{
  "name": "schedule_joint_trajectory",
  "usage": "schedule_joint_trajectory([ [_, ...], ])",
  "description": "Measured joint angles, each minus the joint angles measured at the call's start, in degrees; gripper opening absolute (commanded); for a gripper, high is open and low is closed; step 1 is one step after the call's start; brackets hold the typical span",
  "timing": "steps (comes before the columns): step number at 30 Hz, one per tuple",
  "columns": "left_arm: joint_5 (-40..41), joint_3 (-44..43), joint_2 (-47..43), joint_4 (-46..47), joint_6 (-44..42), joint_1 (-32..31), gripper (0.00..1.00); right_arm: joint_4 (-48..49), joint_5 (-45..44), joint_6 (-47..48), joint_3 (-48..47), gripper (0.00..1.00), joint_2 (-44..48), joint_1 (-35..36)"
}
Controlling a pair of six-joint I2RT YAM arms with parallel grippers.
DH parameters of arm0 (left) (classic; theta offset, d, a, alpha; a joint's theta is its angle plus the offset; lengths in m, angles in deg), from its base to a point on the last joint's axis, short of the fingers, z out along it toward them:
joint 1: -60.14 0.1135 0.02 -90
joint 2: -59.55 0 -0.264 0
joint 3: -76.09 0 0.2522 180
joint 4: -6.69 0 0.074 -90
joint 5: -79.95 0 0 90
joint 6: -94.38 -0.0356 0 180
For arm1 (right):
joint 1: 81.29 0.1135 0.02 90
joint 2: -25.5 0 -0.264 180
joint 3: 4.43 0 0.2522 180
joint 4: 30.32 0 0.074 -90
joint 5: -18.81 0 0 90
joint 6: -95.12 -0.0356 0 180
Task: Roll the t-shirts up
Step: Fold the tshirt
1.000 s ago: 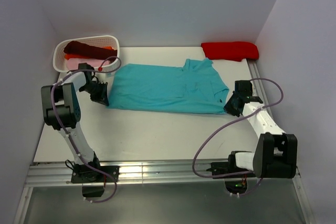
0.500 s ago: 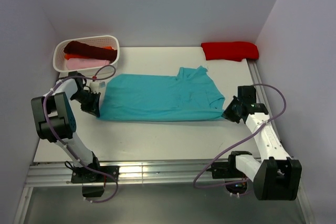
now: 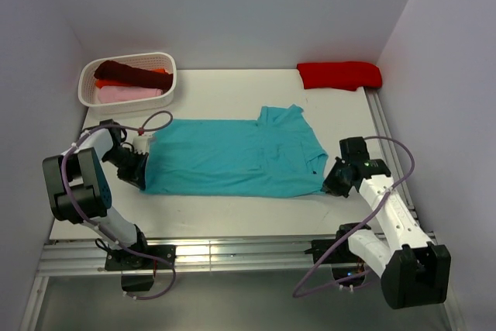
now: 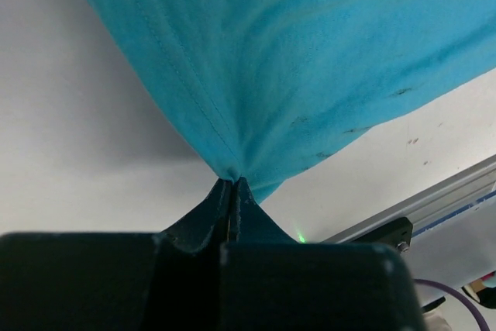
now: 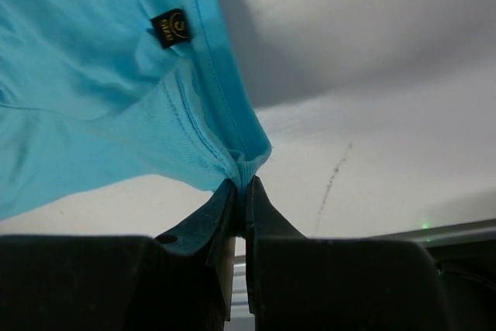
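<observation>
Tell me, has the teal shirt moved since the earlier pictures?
Yes. The teal shirt slid toward the near edge of the table, away from the white basket at the back.

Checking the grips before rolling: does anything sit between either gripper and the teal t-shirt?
Nothing visible does. The left gripper and right gripper are each shut directly on an edge of the teal t-shirt, one at each end.
</observation>
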Motion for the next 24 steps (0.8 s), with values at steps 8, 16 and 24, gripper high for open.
schedule_joint_trajectory([
  [8, 0.1, 3.7, -1.4, 0.0, -2.0, 1.2, 0.0, -5.8, -1.2, -2.0, 1.3, 0.0, 3.4, 2.9],
  [16, 0.4, 4.0, -1.7, -0.2, -3.8, 2.7, 0.22, -8.3, -2.6, -2.7, 1.3, 0.21, 3.5, 2.9],
  [24, 0.4, 1.5, -3.1, -3.2, -5.2, 3.2, 0.56, -8.6, -2.8, -4.0, 1.3, 0.64, 3.5, 2.8],
])
